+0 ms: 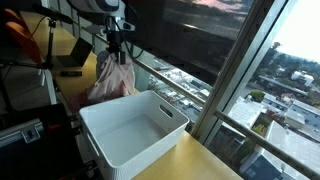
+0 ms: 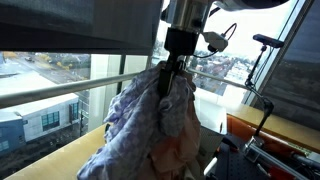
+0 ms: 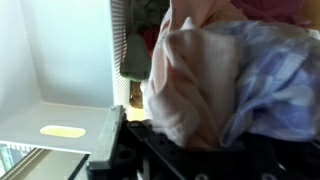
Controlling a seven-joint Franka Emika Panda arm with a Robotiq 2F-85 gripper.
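While the gripper (image 2: 168,78) pinches its top, the cloth (image 2: 150,135) hangs lengthwise straight down.

My gripper (image 1: 117,55) is closed on top of the crumpled pink and lavender fabric bundle (image 1: 112,82); bundle hangs straight below it. White rectangular plastic bin (image 1: 150,135) sits in front of the bundle in an exterior view, on the light wooden tabletop (image 1: 195,160). Wrist view: bin wall (image 3: 60,60) left of the bundle (image 3: 210,80). Contact between them: cannot tell. Grey metal window railing (image 2: 60,92) runs behind.
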